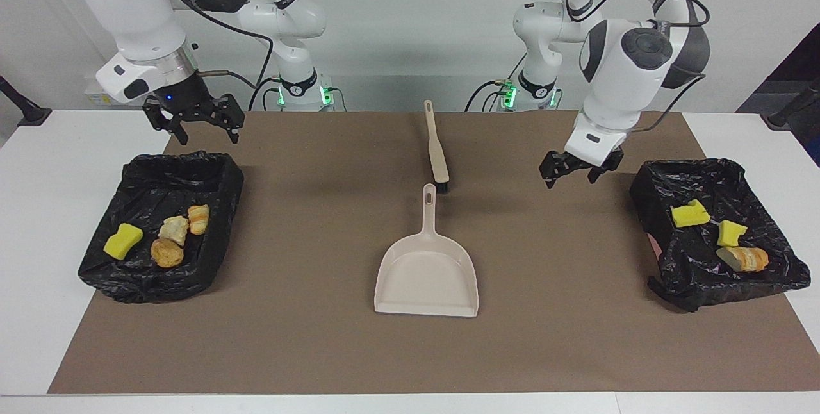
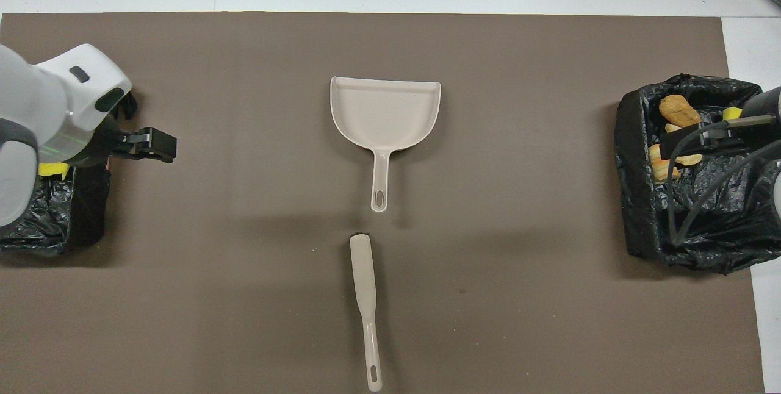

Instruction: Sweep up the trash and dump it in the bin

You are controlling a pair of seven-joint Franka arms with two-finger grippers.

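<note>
And the mat [image 1: 320, 350] looks swept clean! All the trash sits in the two black-lined bins: four scraps [image 1: 168, 234] in the bin [image 1: 211, 170] at the right arm's end, three scraps [image 1: 717, 231] in the bin [image 1: 647, 190] at the left arm's end. The dustpan [image 1: 427, 273] lies empty mid-table, with the brush [image 1: 437, 151] just beside its handle tip, nearer the robots. The left gripper [image 1: 575, 170] hangs over bare mat beside its bin, claw spread, carrying nothing. The right gripper [image 1: 194, 120] hovers above its bin's nearer rim, fingers apart, empty too. By the look of it, nothing is left to sweep, and the job seems finished.
</note>
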